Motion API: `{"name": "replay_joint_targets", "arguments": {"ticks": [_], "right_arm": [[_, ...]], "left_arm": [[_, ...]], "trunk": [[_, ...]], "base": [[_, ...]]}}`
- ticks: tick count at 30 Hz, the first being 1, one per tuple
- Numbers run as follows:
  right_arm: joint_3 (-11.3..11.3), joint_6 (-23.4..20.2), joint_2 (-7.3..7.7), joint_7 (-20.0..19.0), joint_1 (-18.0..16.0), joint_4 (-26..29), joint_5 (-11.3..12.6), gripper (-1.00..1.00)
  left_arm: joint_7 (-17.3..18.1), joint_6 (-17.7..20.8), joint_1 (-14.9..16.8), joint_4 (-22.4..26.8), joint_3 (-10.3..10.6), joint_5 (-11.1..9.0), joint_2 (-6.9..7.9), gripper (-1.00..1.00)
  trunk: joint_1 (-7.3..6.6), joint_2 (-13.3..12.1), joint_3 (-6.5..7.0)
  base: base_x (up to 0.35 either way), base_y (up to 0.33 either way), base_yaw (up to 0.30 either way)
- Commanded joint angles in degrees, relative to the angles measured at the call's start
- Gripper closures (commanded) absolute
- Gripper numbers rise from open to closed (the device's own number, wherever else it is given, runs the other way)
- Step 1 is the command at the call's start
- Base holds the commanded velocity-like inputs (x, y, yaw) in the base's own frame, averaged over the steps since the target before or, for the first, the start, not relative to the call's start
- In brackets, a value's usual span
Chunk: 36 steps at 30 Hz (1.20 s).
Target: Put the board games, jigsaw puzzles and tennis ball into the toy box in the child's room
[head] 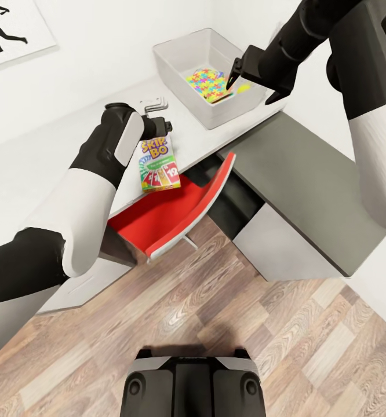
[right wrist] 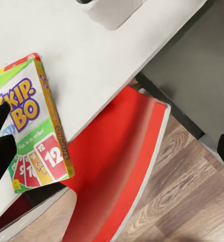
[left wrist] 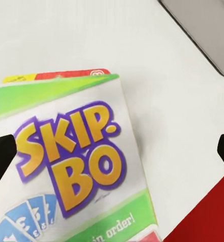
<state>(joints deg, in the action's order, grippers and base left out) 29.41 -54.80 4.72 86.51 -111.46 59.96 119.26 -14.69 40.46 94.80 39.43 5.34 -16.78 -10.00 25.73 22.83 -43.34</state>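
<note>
The left gripper point(head: 160, 128) hangs wide open over the Skip-Bo box point(head: 159, 164) near the table point(head: 36, 156) edge, so it should drop straight down, pinch both long sides, then carry it to the toy box point(head: 184, 72); the right gripper point(head: 250, 81) is open too.

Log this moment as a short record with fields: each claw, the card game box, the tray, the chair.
left claw: open, over the Skip-Bo box, fingers either side of it
right claw: over the red chair and desk edge, state unclear
white and green Skip-Bo card game box: flat on the pale grey desk top, near its edge
pale grey tray: holds a multicoloured jigsaw sheet
red chair: tucked under the desk edge
</note>
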Motion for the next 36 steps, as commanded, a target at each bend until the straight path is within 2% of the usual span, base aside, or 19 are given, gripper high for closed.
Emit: {"name": "replay_joint_targets", "arguments": {"ticks": [1,18,21,25,27,29,31,36], "right_arm": [[0.2,-0.6,0.31,0.5,-0.1,0.1,0.7,-1.00],[0.1,-0.8,0.70,0.6,0.0,0.1,0.0,-1.00],[0.1,-0.9,0.75,0.6,0.0,0.1,0.1,-1.00],[0.1,-0.9,0.76,0.5,0.0,0.1,0.1,-1.00],[0.2,-0.9,0.73,0.5,0.0,0.1,0.1,-1.00],[0.2,-0.9,0.55,0.5,0.0,0.2,0.1,-1.00],[0.3,-0.9,0.46,0.6,0.0,0.2,0.1,-1.00],[0.4,-0.8,0.59,0.7,-0.1,0.4,0.0,-1.00]], "left_arm": [[-0.5,0.1,0.0,0.0,0.2,-0.6,0.00,-1.00],[-0.6,-0.8,-0.3,0.0,0.3,-0.3,0.00,-1.00],[-0.6,-0.8,-0.6,0.0,1.0,-0.1,0.00,-1.00],[-0.7,-0.8,-0.9,0.0,3.9,0.1,0.00,-1.00],[-0.9,-0.9,-1.0,0.0,6.3,0.2,0.00,-1.00],[-2.6,-0.9,-1.1,-0.1,9.6,0.1,0.00,-1.00],[-5.0,-0.9,-1.1,-0.1,11.3,0.0,0.00,-1.00],[-8.4,-1.1,-1.2,-0.2,12.9,-0.3,0.00,-1.00]], "trunk": [[0.06,0.1,-0.07],[0.06,0.1,-0.07],[0.06,0.1,-0.07],[0.06,0.1,-0.07],[0.06,0.1,-0.07],[0.06,0.1,-0.07],[0.06,0.1,-0.07],[0.06,0.1,-0.07]], "base": [[0.169,0.000,0.000],[0.118,0.000,0.000],[0.081,0.000,0.000],[0.030,0.000,0.000],[0.011,0.000,0.000],[0.005,0.000,0.000],[0.003,0.000,0.000],[0.001,0.000,0.000]]}}
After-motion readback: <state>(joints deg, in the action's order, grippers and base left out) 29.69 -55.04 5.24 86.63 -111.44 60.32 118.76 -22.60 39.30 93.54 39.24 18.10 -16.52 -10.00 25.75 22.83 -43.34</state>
